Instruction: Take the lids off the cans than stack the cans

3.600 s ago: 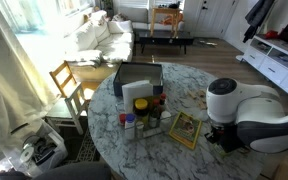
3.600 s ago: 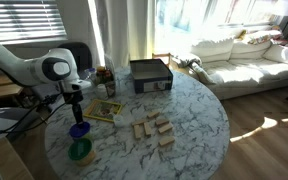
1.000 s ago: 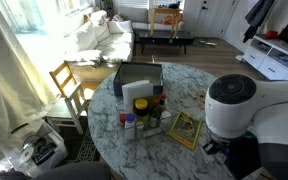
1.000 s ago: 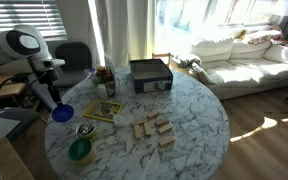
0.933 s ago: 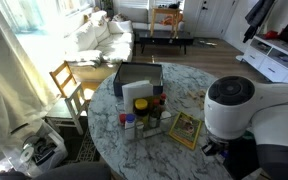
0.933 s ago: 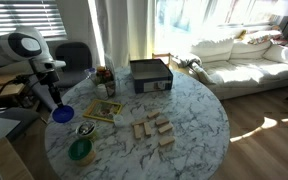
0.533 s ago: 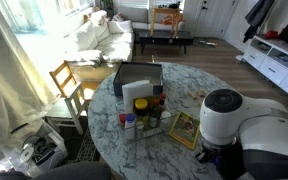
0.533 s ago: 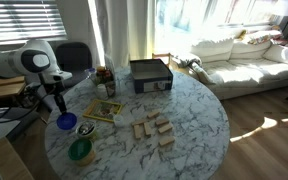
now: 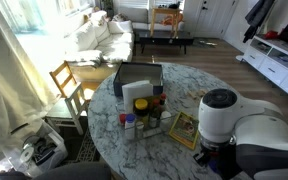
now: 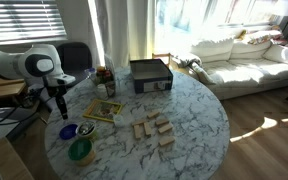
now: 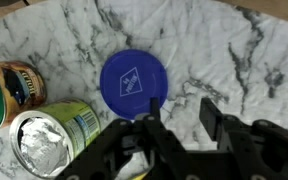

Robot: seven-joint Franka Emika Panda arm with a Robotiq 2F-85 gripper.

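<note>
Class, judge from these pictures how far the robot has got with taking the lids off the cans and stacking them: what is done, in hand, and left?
Done: the blue lid lies flat on the marble table, and the open can stands beside it. In hand: nothing; the gripper hangs open and empty above the blue lid. Left: the green lid sits on the tan can; it must come off, then the cans get stacked.

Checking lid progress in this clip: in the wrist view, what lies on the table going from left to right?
Green-lidded can → open can → blue lid, lying flat on the marble table.
</note>
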